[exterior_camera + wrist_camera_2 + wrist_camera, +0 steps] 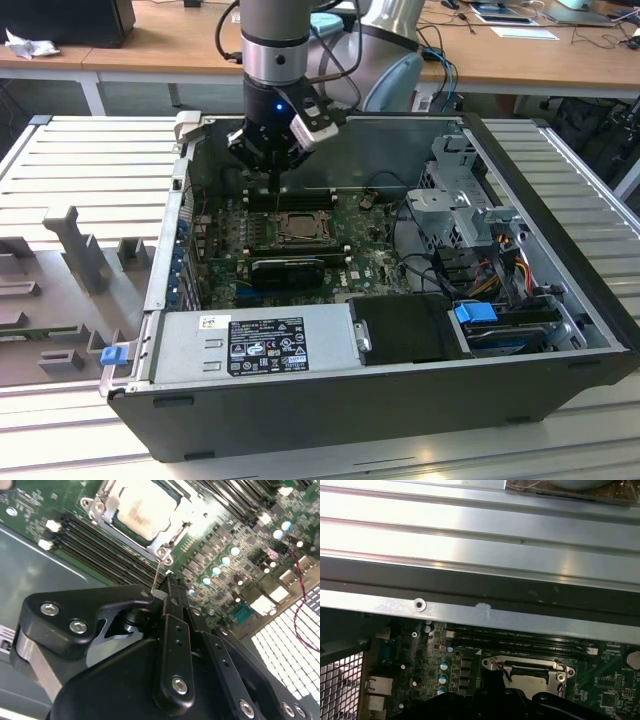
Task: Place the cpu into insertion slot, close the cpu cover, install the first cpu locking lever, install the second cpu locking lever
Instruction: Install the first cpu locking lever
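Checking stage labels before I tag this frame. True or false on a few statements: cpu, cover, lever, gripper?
1. The cpu lies under the closed cpu cover. True.
2. The gripper hangs over the grey power supply. False: it is over the green board, beside the cpu.
3. A thin locking lever runs from the cover's corner up to the gripper's tips. True.
4. The cover stands upright. False: it lies flat around the cpu.
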`<move>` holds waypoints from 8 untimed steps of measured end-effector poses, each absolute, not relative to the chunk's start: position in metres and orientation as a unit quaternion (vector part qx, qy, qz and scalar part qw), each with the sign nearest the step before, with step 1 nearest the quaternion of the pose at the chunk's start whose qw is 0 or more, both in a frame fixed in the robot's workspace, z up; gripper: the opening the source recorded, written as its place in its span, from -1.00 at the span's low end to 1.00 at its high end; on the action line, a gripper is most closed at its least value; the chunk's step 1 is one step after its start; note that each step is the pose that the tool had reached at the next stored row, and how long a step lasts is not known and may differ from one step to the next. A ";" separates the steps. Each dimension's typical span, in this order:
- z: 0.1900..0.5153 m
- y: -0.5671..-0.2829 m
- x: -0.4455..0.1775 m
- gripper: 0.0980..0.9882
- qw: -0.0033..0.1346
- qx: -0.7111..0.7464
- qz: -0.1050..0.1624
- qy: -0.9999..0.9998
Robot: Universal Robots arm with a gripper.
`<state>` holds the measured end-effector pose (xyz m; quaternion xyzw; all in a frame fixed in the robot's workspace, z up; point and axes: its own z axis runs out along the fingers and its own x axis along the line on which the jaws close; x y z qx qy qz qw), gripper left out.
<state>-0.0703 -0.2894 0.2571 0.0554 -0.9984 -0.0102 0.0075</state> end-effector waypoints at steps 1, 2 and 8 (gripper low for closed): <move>0.257 -0.289 -0.068 -0.98 0.007 0.055 -0.010 -0.998; 0.257 -0.289 -0.066 -0.98 0.007 0.055 -0.010 -0.998; 0.257 -0.289 -0.040 -0.98 0.007 0.053 -0.010 -0.999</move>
